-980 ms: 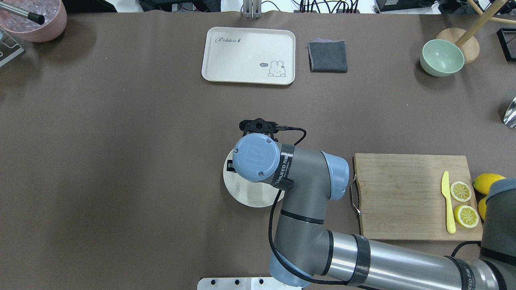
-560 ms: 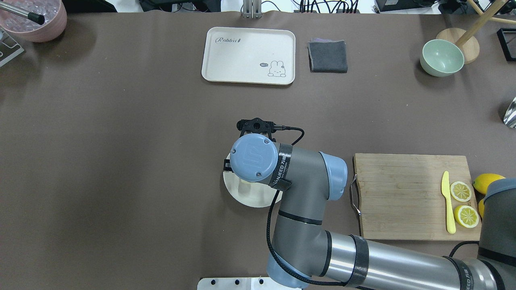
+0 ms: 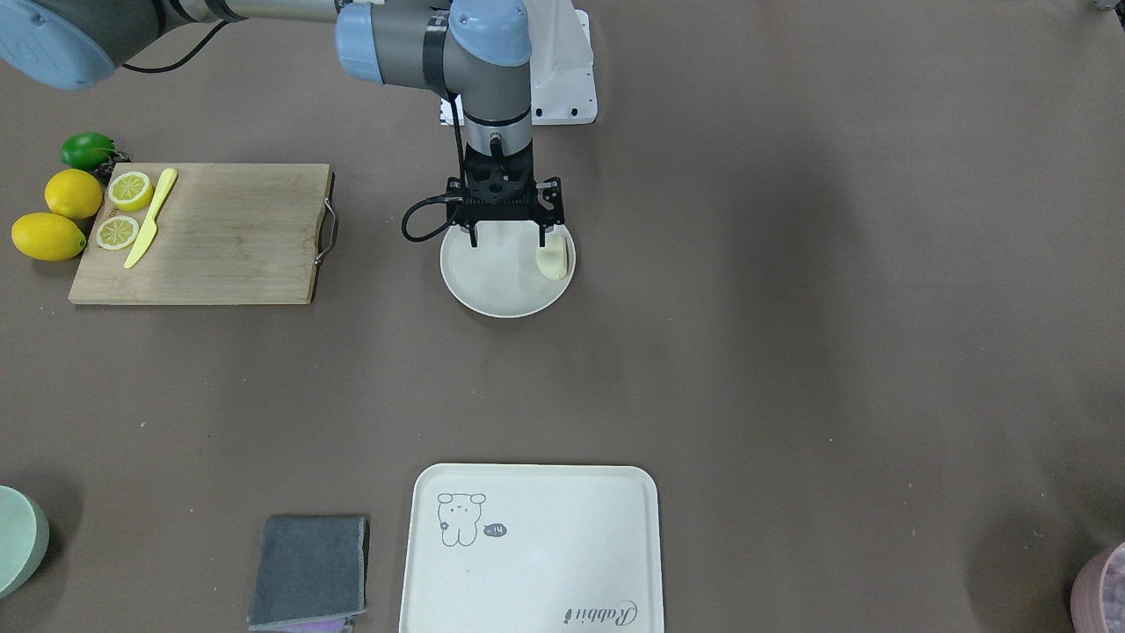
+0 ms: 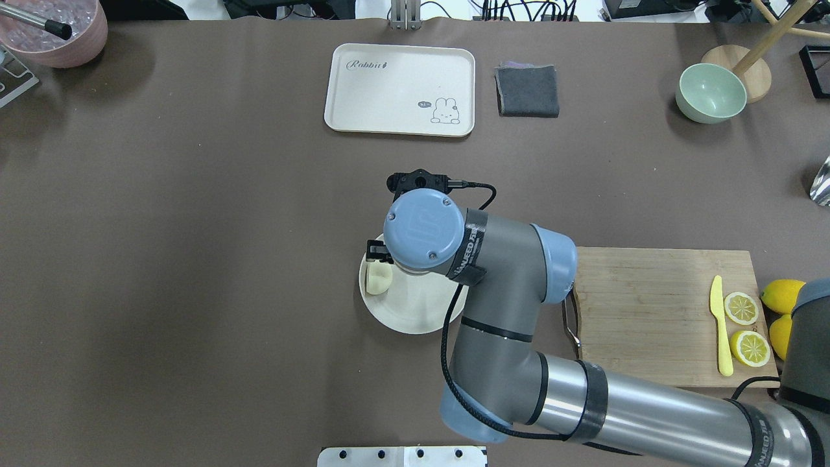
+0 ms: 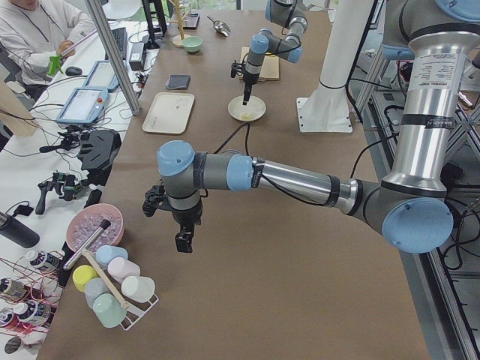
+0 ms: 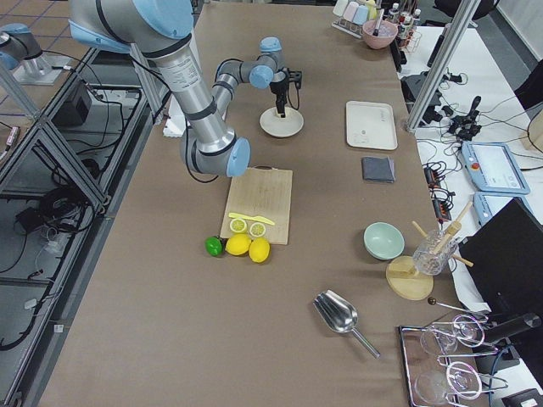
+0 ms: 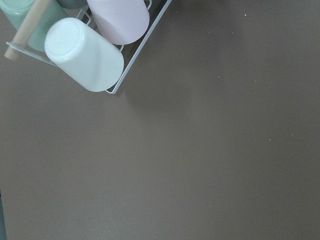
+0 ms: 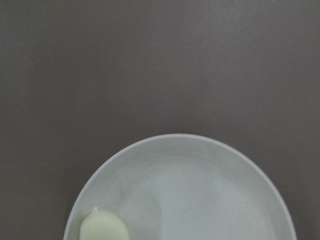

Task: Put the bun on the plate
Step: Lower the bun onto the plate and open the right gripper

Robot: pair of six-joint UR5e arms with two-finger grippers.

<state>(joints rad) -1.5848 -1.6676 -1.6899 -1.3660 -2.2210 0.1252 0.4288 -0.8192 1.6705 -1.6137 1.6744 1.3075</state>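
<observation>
The bun (image 3: 553, 260) is small and pale cream, and it lies on the round off-white plate (image 3: 492, 286) near the rim. In the overhead view the bun (image 4: 379, 279) is at the left edge of the plate (image 4: 415, 314). My right gripper (image 3: 508, 237) hangs just above the plate, open, with nothing between its fingers; one finger stands close beside the bun. The right wrist view looks down on the plate (image 8: 200, 195) with the bun (image 8: 102, 227) at its lower left. My left gripper (image 5: 182, 240) hovers over bare table far away; I cannot tell whether it is open or closed.
A cream tray (image 4: 400, 89) and a grey cloth (image 4: 527, 91) lie at the far side. A wooden cutting board (image 4: 648, 311) with lemon halves and a yellow knife (image 4: 720, 324) sits right of the plate. A cup rack (image 7: 85, 55) is near the left gripper.
The right wrist has shifted up and slightly right over the plate. The bun, hidden under the arm before, now shows lying on the plate's left part.
</observation>
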